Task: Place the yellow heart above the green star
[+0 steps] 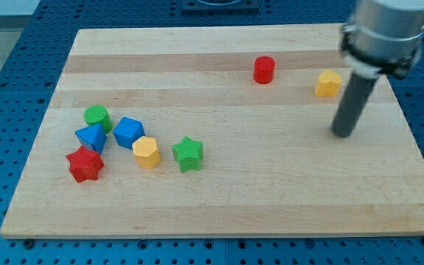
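Observation:
The yellow heart (328, 84) lies near the view's upper right on the wooden board. The green star (188, 154) lies left of the board's middle, lower down. My tip (342, 133) rests on the board below and slightly right of the yellow heart, a short gap apart from it, and far to the right of the green star.
A red cylinder (264, 70) stands left of the heart. At the view's left cluster a green cylinder (96, 117), a blue triangular block (91, 138), a blue cube (128, 132), a yellow hexagon (146, 152) and a red star (85, 164). The board's right edge (411, 125) is near my tip.

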`<state>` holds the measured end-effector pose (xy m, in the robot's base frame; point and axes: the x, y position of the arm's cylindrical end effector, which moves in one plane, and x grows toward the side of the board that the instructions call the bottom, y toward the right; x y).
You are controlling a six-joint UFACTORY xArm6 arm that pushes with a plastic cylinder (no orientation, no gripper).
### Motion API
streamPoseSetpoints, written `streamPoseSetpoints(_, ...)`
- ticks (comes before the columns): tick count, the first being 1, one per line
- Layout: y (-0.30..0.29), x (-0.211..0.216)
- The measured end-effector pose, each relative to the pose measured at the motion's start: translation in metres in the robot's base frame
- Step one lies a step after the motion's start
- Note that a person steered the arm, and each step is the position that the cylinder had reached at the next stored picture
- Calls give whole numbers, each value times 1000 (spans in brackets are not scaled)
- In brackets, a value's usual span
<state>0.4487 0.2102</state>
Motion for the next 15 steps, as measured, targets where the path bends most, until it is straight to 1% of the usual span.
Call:
streamPoseSetpoints(1,23,-63)
streamPoseSetpoints(2,9,-109)
streamPoseSetpoints(3,-17,-118)
streamPoseSetpoints(4,-31,-115)
streamPoseSetpoints(5,-31,-84)
streamPoseSetpoints(7,-33,-9)
streamPoseSetpoints(8,-34,9)
streamPoseSetpoints(9,-34,11)
streamPoseSetpoints(10,-36,-20)
streamPoseSetpoints(11,26,-41)
streamPoseSetpoints(12,106,-7)
streamPoseSetpoints(13,106,28)
streamPoseSetpoints(14,71,31)
streamPoseSetpoints(15,22,23)
